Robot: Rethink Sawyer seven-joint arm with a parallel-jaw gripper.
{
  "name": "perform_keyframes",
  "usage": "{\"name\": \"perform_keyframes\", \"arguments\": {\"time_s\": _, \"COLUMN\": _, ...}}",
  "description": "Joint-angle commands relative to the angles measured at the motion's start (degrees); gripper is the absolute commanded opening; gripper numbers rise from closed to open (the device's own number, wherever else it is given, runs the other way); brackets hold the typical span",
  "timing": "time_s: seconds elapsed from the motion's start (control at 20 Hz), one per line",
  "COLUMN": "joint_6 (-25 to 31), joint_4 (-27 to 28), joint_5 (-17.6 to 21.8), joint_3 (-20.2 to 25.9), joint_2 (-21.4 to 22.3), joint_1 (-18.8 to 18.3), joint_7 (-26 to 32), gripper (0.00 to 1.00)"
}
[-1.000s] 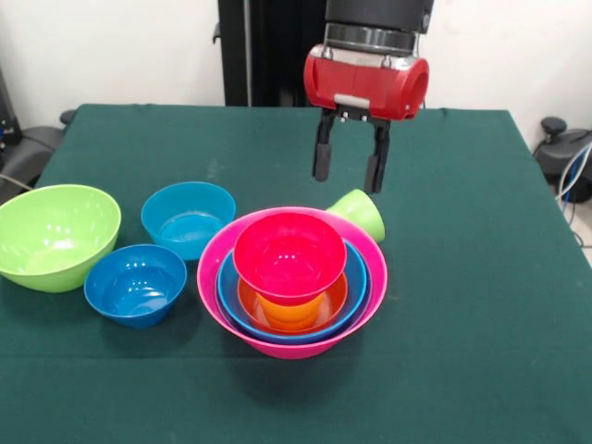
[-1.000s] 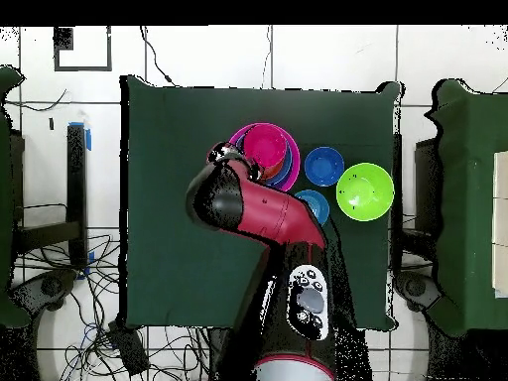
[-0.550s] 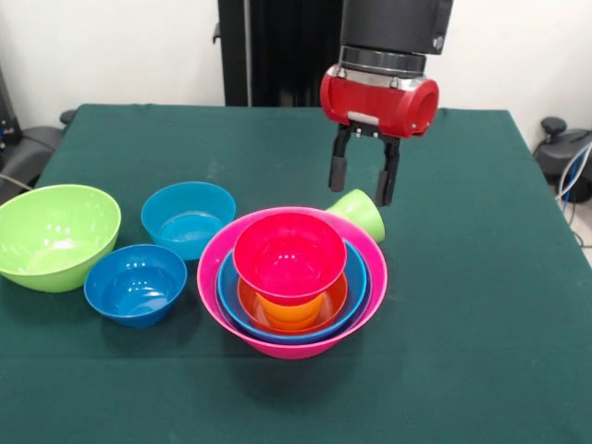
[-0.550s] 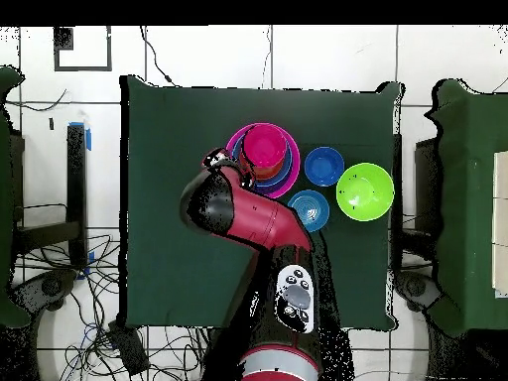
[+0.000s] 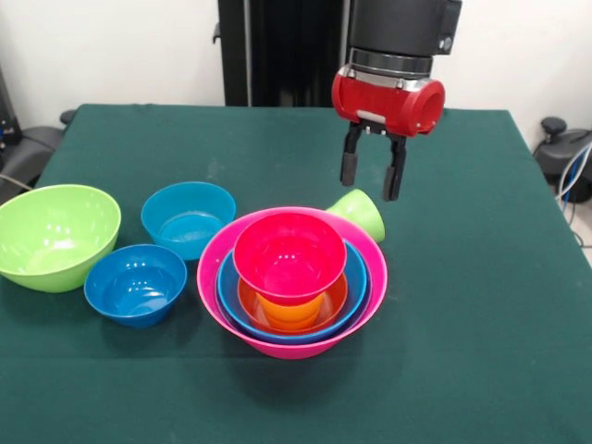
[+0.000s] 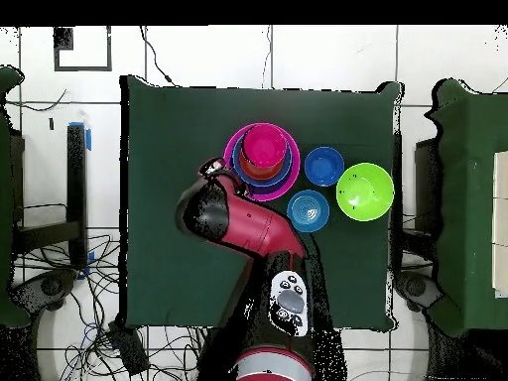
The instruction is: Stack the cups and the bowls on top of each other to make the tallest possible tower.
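Note:
The tower stands in the big pink bowl (image 5: 287, 348) at mid table. Nested in it are a blue bowl (image 5: 359, 277) and an orange bowl (image 5: 338, 298). An orange cup (image 5: 291, 310) rises from them with a red-pink bowl (image 5: 289, 252) on top. A lime green cup (image 5: 361, 213) lies on its side just behind the pink bowl's rim. My gripper (image 5: 371, 188) hangs open and empty a little above that cup. In the overhead view the tower (image 6: 263, 149) shows, and my arm (image 6: 238, 213) covers the green cup.
Left of the tower in the front view sit a large lime green bowl (image 5: 55, 233), a sky blue bowl (image 5: 188, 217) and a dark blue bowl (image 5: 135, 282). The overhead view shows them as green bowl (image 6: 364, 190), blue bowl (image 6: 309, 210) and blue bowl (image 6: 323, 166).
In the front view my gripper has drifted right and slightly away from the tower, staying open. It now hangs over the green cup. The bowls and cups have not moved.

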State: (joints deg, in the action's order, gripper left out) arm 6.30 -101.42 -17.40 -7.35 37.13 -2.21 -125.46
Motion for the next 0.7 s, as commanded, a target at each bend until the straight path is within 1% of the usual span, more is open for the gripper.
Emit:
{"name": "perform_keyframes", "arguments": {"time_s": 0.05, "joint_6": -3.7, "joint_4": -5.76, "joint_5": -0.11, "joint_3": 4.29, "joint_2": -1.39, "joint_1": -0.37, "joint_7": -10.91, "gripper": 1.0}}
{"name": "perform_keyframes", "arguments": {"time_s": 0.2, "joint_6": -4.28, "joint_4": -6.47, "joint_5": -0.31, "joint_3": 3.84, "joint_2": -1.44, "joint_1": 0.09, "joint_7": -11.36, "gripper": 1.0}}
{"name": "perform_keyframes", "arguments": {"time_s": 0.5, "joint_6": -5.39, "joint_4": -6.48, "joint_5": -1.91, "joint_3": 0.0, "joint_2": -2.95, "joint_1": 3.0, "joint_7": -12.71, "gripper": 1.0}}
{"name": "perform_keyframes", "arguments": {"time_s": 0.7, "joint_6": -7.91, "joint_4": -6.88, "joint_5": -2.79, "joint_3": 0.08, "joint_2": -4.33, "joint_1": 3.39, "joint_7": -13.46, "gripper": 1.0}}
